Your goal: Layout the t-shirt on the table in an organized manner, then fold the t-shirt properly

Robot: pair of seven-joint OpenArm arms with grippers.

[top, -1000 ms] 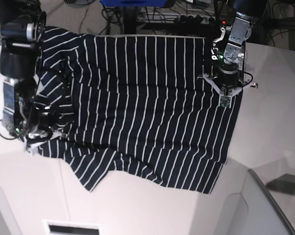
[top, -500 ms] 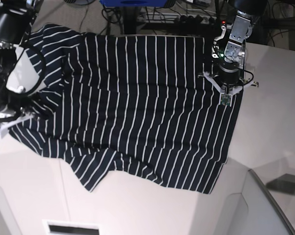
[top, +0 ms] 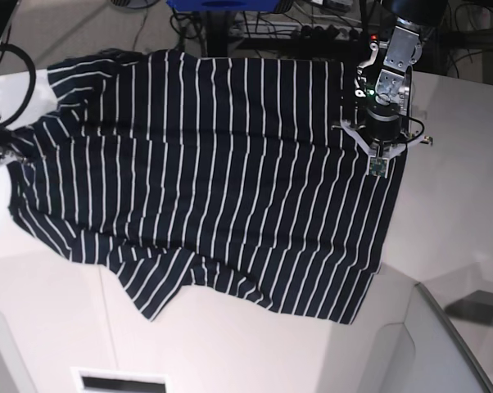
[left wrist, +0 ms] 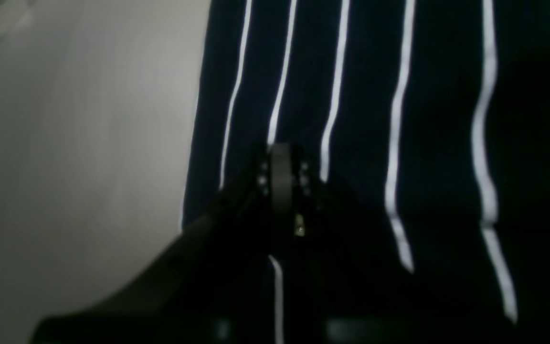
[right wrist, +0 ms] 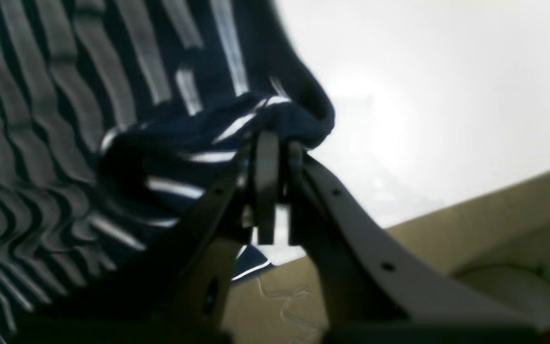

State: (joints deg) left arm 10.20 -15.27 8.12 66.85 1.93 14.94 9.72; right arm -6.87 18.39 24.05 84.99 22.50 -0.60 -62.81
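T-shirt (top: 222, 172) is spread over the table (top: 459, 205), reaching its far edge. At the left edge we see the right gripper (right wrist: 275, 143) clamped on a bunched fold, probably stretching it flat. On the right side, the left gripper (left wrist: 282, 153), jaws together, pins the cloth. Navy, thin white stripes, near hem wrinkled.

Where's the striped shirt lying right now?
In the base view the t-shirt lies spread across the table, from the left arm on the right to the view's left edge.
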